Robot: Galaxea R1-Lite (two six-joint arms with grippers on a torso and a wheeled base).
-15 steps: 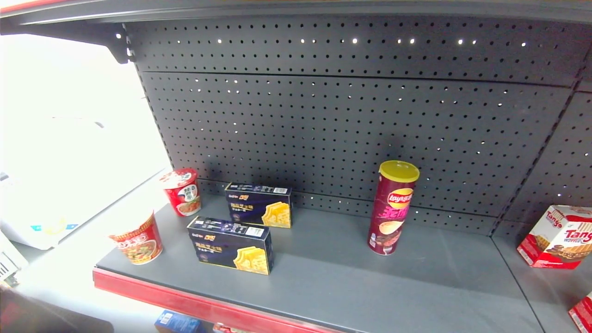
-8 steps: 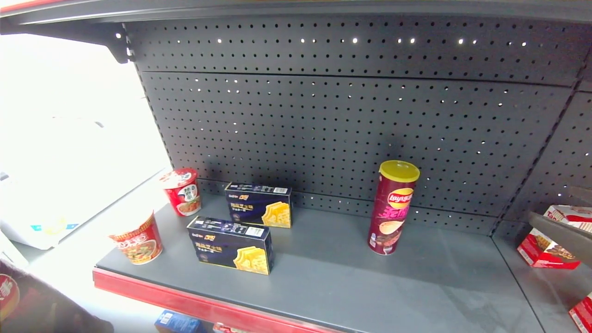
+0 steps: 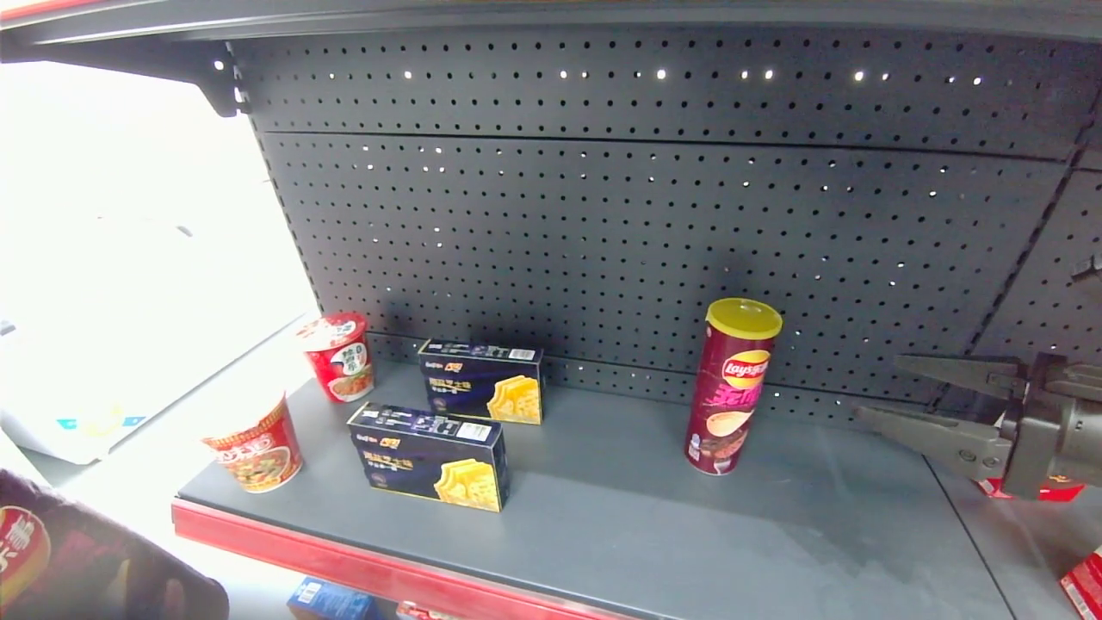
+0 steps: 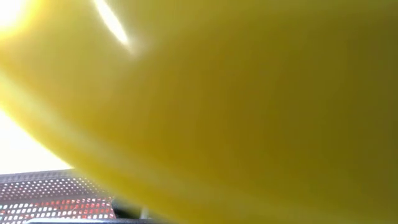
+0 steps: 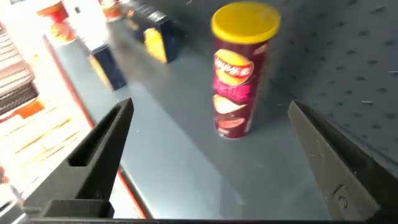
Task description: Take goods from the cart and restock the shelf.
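Note:
A dark red chip can (image 3: 732, 387) with a yellow lid stands upright on the grey shelf (image 3: 620, 525), right of middle. My right gripper (image 3: 878, 389) hovers open just right of it, fingers pointing at the can, a short gap away. In the right wrist view the same can (image 5: 239, 81) stands ahead between the spread fingers (image 5: 102, 155). At the lower left, another dark red can (image 3: 52, 551) is carried in the air below the shelf edge. Its yellow lid (image 4: 236, 93) sits right up against the left wrist camera.
Two cup noodles (image 3: 337, 356) (image 3: 255, 443) and two dark blue boxes (image 3: 482, 381) (image 3: 428, 456) occupy the shelf's left part. A red wafer box (image 3: 1046, 492) sits behind the right gripper. The shelf is bare between the boxes and the can. A pegboard wall (image 3: 603, 224) backs it.
My right gripper has come in from the right edge to beside the standing can, now covering the wafer box. The carried can has risen into view at the lower left.

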